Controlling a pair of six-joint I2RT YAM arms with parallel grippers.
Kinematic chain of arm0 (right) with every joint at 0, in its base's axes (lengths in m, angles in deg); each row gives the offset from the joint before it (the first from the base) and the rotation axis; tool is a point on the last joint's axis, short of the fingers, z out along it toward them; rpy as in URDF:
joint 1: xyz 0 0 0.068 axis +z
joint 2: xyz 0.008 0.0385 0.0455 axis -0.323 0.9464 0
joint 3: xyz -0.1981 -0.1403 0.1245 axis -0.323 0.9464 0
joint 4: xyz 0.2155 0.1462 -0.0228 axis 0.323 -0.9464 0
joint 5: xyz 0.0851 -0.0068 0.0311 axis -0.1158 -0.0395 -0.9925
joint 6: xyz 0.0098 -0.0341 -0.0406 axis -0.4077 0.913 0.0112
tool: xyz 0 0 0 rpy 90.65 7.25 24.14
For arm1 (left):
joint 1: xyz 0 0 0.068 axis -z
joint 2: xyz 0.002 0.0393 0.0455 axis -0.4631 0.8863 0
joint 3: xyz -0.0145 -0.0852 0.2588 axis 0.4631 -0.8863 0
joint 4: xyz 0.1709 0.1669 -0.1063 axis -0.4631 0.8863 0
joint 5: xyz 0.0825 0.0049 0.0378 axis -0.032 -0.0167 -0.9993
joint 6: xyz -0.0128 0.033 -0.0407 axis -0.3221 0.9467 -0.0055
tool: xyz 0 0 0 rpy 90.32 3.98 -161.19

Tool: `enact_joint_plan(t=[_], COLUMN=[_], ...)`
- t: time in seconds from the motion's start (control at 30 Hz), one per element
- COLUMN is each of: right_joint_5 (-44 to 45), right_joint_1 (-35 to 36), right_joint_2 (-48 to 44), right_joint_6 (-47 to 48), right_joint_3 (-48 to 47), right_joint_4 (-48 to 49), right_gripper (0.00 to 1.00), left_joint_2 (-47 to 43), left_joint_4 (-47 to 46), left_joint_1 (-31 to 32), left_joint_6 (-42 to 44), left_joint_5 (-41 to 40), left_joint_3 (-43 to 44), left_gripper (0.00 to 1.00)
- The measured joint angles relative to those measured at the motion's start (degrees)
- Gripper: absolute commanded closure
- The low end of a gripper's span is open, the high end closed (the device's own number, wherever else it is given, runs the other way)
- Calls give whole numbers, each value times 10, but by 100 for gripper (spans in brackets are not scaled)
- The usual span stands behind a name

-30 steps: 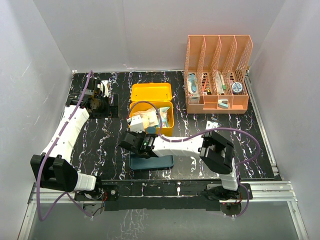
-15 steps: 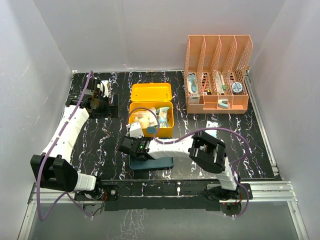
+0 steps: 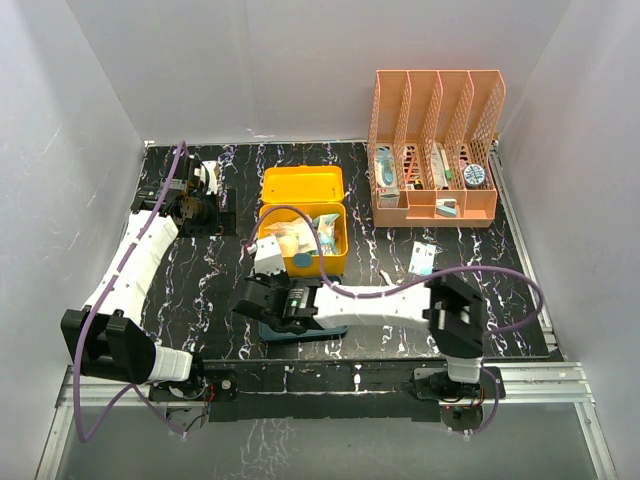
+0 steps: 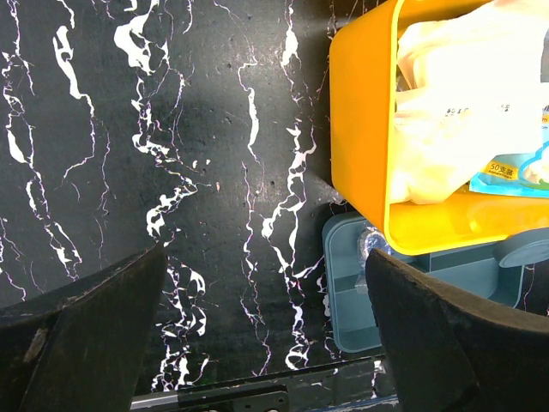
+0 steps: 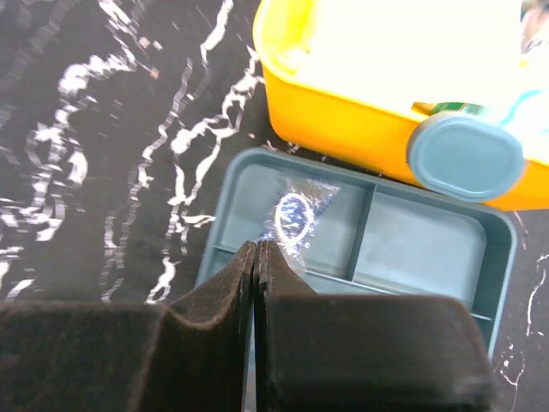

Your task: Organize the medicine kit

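Observation:
The medicine kit (image 3: 303, 262) is a yellow box with its lid (image 3: 302, 186) hinged open behind it; white and blue packets fill it. Its teal divided tray (image 3: 330, 327) lies on the table in front of it. In the right wrist view the box (image 5: 343, 112) and its round teal latch (image 5: 466, 157) sit above the tray (image 5: 420, 249). My right gripper (image 5: 259, 246) is shut and empty, above a clear packet (image 5: 296, 219) with a white ring in the tray's left compartment. My left gripper (image 4: 266, 253) is open and empty, above bare table left of the box (image 4: 360, 129).
An orange mesh file rack (image 3: 435, 150) holding several small items stands at the back right. A small white packet (image 3: 422, 260) lies on the table right of the kit. White walls close in the left, back and right sides.
My right gripper has moved up and a little to the side, still over the tray. The left arm has not moved.

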Motion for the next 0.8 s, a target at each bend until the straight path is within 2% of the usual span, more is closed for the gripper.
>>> enact_joint_plan(t=[0.1,0.23,0.33,0.43,0.53,0.67,0.8], right_joint_5=[31,82,113,125,117,86,27], right_joint_1=[15,17,-17,-93,-194,-315,-425], right_joint_2=[-44,-104,-142,-188,-251,-322,-338], right_joint_6=[2,-10,-42,-61,-54,-17,32], right_joint_3=[-14,-15,-11,44,139,236,292], right_joint_4=[-9,-44,-104,-132,-132,-116,-61], right_gripper=[99,87,73,55,42,39,40], left_joint_2=[0,0,0,0,0,0,4], left_joint_4=[0,1,1,1,0,0,3], left_joint_1=[0,0,0,0,0,0,0], left_joint_6=[0,1,1,1,2,3,4], left_joint_5=[0,0,2,4,8,14,20], left_joint_3=[0,0,0,0,0,1,19], left_gripper=[2,2,1,1,1,1,1])
